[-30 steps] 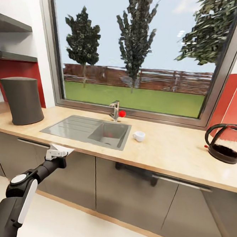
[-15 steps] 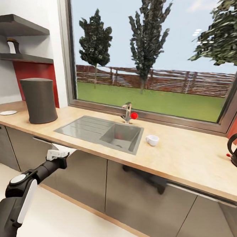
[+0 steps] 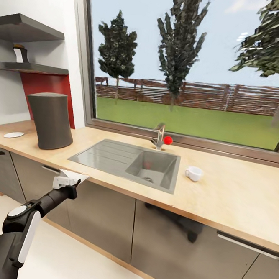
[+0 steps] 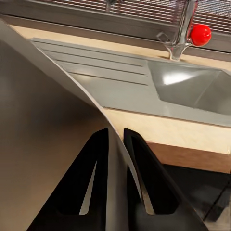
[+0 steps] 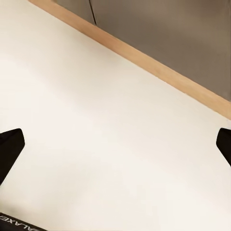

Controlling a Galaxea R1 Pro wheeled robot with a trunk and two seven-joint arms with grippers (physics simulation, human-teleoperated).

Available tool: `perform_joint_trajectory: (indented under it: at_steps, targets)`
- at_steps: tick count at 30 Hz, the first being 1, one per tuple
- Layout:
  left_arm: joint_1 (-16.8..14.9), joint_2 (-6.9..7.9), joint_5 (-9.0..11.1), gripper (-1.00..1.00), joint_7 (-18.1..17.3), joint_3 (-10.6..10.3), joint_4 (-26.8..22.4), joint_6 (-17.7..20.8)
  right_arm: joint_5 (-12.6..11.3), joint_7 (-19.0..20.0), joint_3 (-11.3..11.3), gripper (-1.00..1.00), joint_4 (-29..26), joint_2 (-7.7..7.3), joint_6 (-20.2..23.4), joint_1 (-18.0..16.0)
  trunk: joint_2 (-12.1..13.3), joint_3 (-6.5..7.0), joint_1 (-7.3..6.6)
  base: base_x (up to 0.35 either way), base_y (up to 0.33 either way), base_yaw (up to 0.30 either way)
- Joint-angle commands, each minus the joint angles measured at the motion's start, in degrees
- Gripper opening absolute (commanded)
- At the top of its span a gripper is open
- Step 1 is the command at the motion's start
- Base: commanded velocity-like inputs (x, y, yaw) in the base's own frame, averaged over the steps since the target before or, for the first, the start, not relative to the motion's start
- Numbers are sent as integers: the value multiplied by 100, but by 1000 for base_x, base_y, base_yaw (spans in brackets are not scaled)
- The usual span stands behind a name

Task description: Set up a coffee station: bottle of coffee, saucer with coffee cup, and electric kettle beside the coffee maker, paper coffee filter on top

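steel sink (image 3: 112, 160) set in wooden countertop (image 3: 235, 197), red-knobbed faucet (image 3: 160, 137) behind, window (image 3: 191, 64) above.

Up on the lower shelf (image 3: 32, 68) at nine o'clock, the small bottle (image 3: 21, 54) is too tiny to read, the paper filter (image 4: 43, 144) runs off the left wrist picture's edge, and only the right gripper's fingertips (image 5: 9, 149) peek in.

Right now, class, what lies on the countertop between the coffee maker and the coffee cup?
Head view: the sink with its tap, between coffee maker and coffee cup.
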Motion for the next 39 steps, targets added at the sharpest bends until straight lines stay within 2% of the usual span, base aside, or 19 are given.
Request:
perform_joint_trajectory:
  at_steps: [1,13,20,25,39]
  targets:
    - [-4,-1,-1,-100,-35,9,-3,32,55,-12,11,100,0,-3,-25,-3,-3,-6,3,286,162,1]
    - [-4,-1,-5,-100,-43,17,5,-158,60,-18,12,100,4,-2,-23,-3,-3,-6,3,287,174,200]
    - [-4,-1,-2,-100,-44,18,5,-173,478,-31,87,100,6,10,-24,-3,-3,-6,3,282,193,269]
    - [-4,-1,-2,-100,-44,18,5,-178,594,-33,104,100,6,14,-26,-3,-3,-6,3,264,214,271]
    - [-4,-1,-4,-100,-44,17,5,-178,617,-36,107,100,6,11,-26,-3,-3,-6,3,100,283,272]
